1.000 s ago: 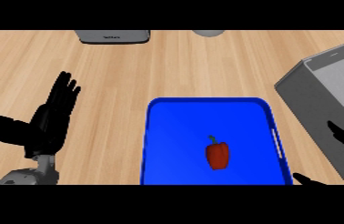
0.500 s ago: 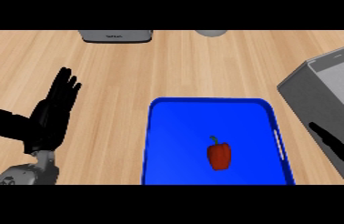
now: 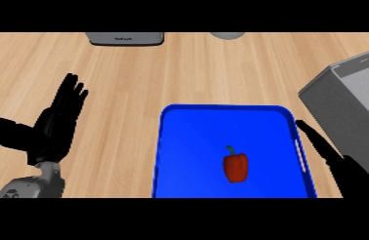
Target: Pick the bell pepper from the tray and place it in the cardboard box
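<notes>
A red bell pepper with a green stem lies on the blue tray, midway between the tray's left and right sides and toward its near end. My right hand rises from the lower right corner with straight fingers, just outside the tray's right rim and apart from the pepper. The box shows as a grey open container at the right edge, behind that hand. At the left, my left hand stands open with fingers up, well away from the tray.
A grey appliance sits at the counter's far edge, upper left. A small grey round object shows at the top centre. Bare wooden counter lies between these and the tray.
My right hand has come further left into view, up to the tray's right rim. The left hand has shifted slightly. The pepper and tray have not moved.
</notes>
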{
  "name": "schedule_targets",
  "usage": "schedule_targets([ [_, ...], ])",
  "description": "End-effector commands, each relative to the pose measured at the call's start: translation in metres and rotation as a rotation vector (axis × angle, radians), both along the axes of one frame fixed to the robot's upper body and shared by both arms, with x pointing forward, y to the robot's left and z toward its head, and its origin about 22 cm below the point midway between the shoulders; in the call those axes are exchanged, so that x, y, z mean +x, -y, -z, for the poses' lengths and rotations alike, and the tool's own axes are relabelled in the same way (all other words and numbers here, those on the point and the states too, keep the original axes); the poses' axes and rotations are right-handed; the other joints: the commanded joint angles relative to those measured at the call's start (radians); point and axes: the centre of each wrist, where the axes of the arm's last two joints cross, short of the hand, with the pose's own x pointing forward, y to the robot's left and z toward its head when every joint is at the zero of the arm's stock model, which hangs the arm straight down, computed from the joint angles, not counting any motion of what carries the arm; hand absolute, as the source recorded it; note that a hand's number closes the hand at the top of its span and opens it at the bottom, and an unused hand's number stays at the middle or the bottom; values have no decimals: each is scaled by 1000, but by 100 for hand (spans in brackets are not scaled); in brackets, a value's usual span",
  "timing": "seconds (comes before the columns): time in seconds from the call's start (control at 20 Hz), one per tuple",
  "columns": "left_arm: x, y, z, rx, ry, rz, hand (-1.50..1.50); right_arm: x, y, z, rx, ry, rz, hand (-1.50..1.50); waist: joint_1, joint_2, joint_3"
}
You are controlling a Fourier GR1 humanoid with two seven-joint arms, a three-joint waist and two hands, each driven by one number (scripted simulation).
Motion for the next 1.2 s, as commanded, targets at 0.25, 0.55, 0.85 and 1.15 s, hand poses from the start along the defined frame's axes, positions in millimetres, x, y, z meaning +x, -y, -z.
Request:
schedule_targets([
  [0.25,5,7,-4,-6,2,-9,0,11,-36,23,12,-81,26,-150,-5,-1,1],
  [0.55,-14,2,-4,1,-4,-8,0,14,-21,25,-19,-95,37,-150,-5,-1,1],
  [0.85,1,-2,-21,-2,14,-18,0,9,-39,51,-8,-44,54,-150,-7,-1,1],
  [1.15,-1,10,-8,3,-2,-6,0,30,-35,60,4,-85,44,-150,-5,-1,1],
])
